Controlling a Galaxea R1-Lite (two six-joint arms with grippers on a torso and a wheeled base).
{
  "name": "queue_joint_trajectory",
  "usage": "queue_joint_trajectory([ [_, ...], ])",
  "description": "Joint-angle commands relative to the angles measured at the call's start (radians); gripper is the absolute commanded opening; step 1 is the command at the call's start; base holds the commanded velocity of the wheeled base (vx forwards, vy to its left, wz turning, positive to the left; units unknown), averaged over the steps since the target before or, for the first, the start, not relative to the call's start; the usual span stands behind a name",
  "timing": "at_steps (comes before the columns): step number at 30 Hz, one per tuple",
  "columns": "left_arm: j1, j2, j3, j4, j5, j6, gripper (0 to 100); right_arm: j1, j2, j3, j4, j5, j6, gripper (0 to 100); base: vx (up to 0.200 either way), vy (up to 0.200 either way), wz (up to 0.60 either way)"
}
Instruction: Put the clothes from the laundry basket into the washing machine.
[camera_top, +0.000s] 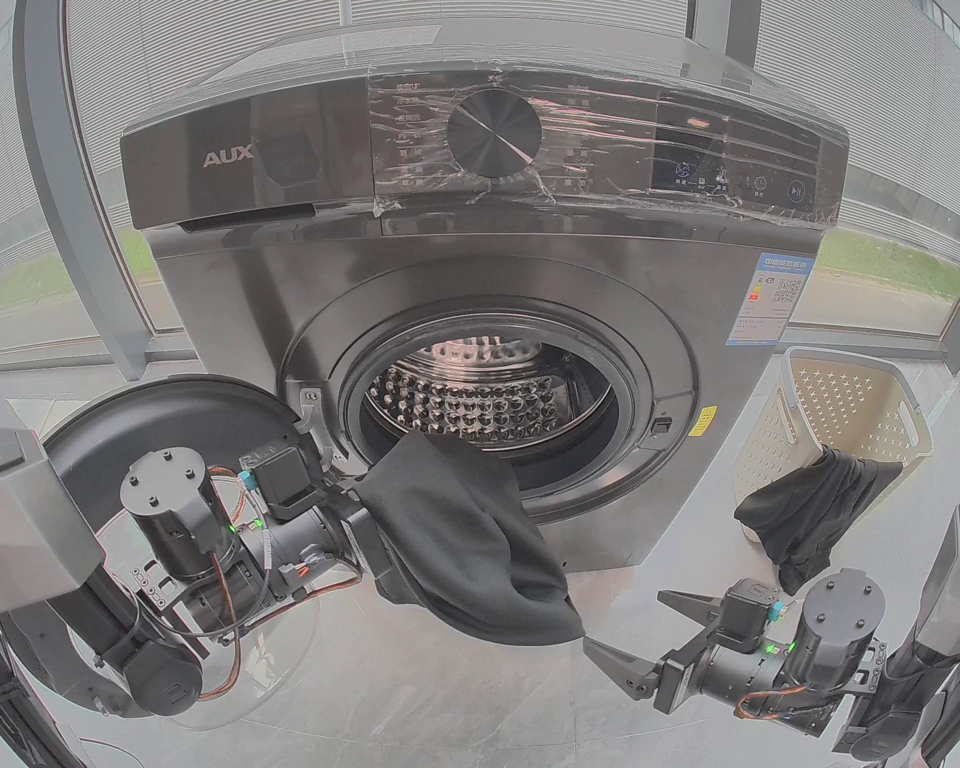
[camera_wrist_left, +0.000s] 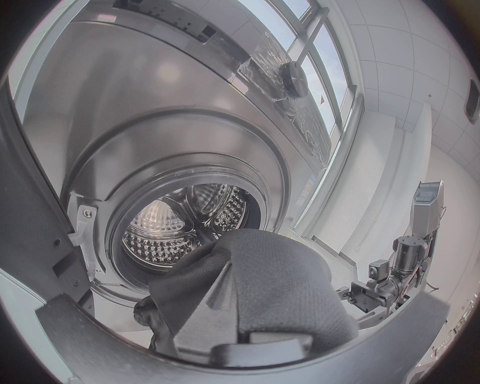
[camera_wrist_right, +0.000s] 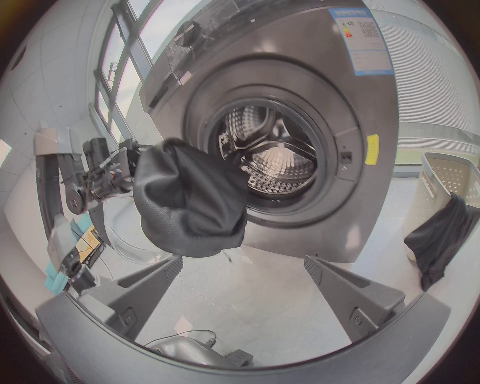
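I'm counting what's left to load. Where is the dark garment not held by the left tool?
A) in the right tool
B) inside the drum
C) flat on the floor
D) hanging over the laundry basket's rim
D: the second garment hangs over the front rim of the laundry basket; the right tool is open and empty, and the left tool grips the other garment.

Grey washing machine (camera_top: 640, 300), door (camera_top: 150, 430) swung open. Black garment (camera_top: 470, 545) hangs bunched at the drum mouth's lower rim. Second dark garment (camera_top: 810, 510) drapes over the front rim of the cream laundry basket (camera_top: 860, 400).
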Motion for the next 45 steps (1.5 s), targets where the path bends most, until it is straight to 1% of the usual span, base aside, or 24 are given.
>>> queue_joint_trajectory([
  [1,0.003,-0.041,0.013,-0.007,0.004,0.003,0,-0.060,0.029,0.055,-0.002,-0.002,-0.003,100,0.000,0.000,0.00],
  [3,0.003,-0.047,0.016,-0.007,0.007,0.003,0,-0.071,0.036,0.055,-0.002,0.000,-0.004,100,0.000,0.000,0.00],
  [4,0.003,-0.054,0.018,-0.007,0.013,0.006,0,-0.089,0.045,0.055,-0.002,0.000,-0.007,100,0.000,0.000,0.00],
  [5,0.003,-0.054,0.018,-0.007,0.013,0.006,0,-0.089,0.045,0.055,-0.002,0.000,-0.007,100,0.000,0.000,0.00],
  [6,0.003,-0.061,0.019,-0.007,0.038,0.006,0,-0.132,0.068,0.051,-0.003,0.006,-0.015,100,0.000,0.000,0.00],
  [7,0.002,-0.061,0.023,-0.007,0.045,0.012,0,-0.158,0.080,0.043,-0.003,0.007,-0.024,100,0.000,0.000,0.00],
  [9,-0.005,-0.059,0.032,-0.007,0.050,0.026,0,-0.187,0.094,0.031,-0.003,0.009,-0.037,100,0.000,0.000,0.00],
  [10,-0.006,-0.054,0.046,-0.007,0.050,0.056,0,-0.207,0.103,0.023,-0.003,0.009,-0.043,100,0.000,0.000,0.00],
  [12,-0.006,-0.041,0.061,-0.006,0.050,0.114,0,-0.218,0.106,0.020,-0.003,0.009,-0.044,100,0.000,0.000,0.00],
  [14,-0.008,-0.016,0.070,-0.007,0.056,0.154,0,-0.220,0.106,0.020,-0.003,0.009,-0.043,100,0.000,0.000,0.00],
  [17,-0.025,0.019,0.076,-0.007,0.122,0.207,0,-0.221,0.105,0.015,-0.003,0.009,-0.041,100,0.000,0.000,0.00],
  [19,-0.038,0.048,0.065,-0.007,0.167,0.213,0,-0.221,0.103,0.012,-0.003,0.009,-0.041,100,0.000,0.000,0.00],
  [21,-0.043,0.062,0.047,-0.007,0.187,0.202,0,-0.221,0.103,0.012,-0.003,0.009,-0.040,100,0.000,0.000,0.00],
  [25,-0.043,0.067,0.038,-0.006,0.187,0.196,0,-0.221,0.102,0.012,-0.003,0.009,-0.038,100,0.150,0.000,0.00],
  [27,-0.043,0.071,0.036,-0.007,0.187,0.197,0,-0.221,0.102,0.012,-0.003,0.009,-0.038,100,0.200,0.000,0.00],
  [28,-0.044,0.091,0.035,-0.007,0.193,0.203,0,-0.220,0.100,0.012,-0.003,0.009,-0.038,100,0.200,0.000,0.00],
  [37,-0.057,0.096,0.036,-0.007,0.193,0.202,0,-0.214,0.106,0.014,-0.003,0.009,-0.037,100,0.000,0.000,0.00],
  [43,-0.063,0.102,0.042,-0.007,0.191,0.200,0,-0.209,0.106,0.014,-0.003,0.009,-0.037,100,0.200,0.000,0.00],
  [45,-0.078,0.104,0.044,-0.007,0.193,0.199,0,-0.207,0.105,0.014,-0.003,0.009,-0.037,100,0.000,0.000,0.00],
])
